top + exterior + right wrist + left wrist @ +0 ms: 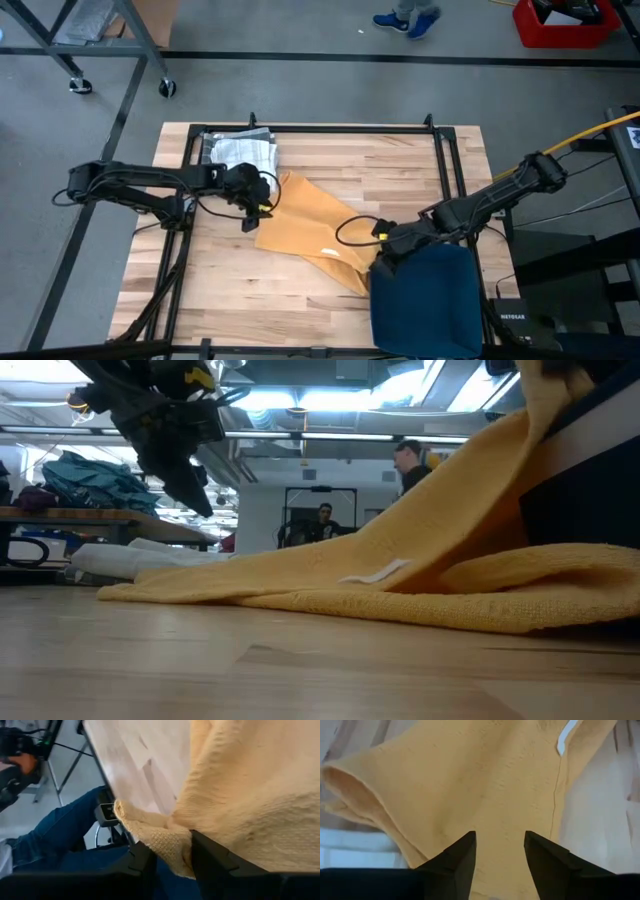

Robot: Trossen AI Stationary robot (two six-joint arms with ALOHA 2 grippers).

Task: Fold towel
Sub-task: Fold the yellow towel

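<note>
Towel (305, 225), mustard yellow, lay partly spread across the middle of the wooden table (400, 170), white label (375, 572) facing up. Right gripper (172, 857) was clamped on one corner of it near the table's right front, lifting that edge. Left gripper (500, 855) hovered over the opposite end, fingers apart, holding nothing. Stack of folded grey-white cloths (240, 152) sat at the rear left. Dark blue bin (425, 300) lay at the front right.

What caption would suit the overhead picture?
Right gripper lifts a corner of the yellow towel while the left gripper hovers open over its far edge.
</note>
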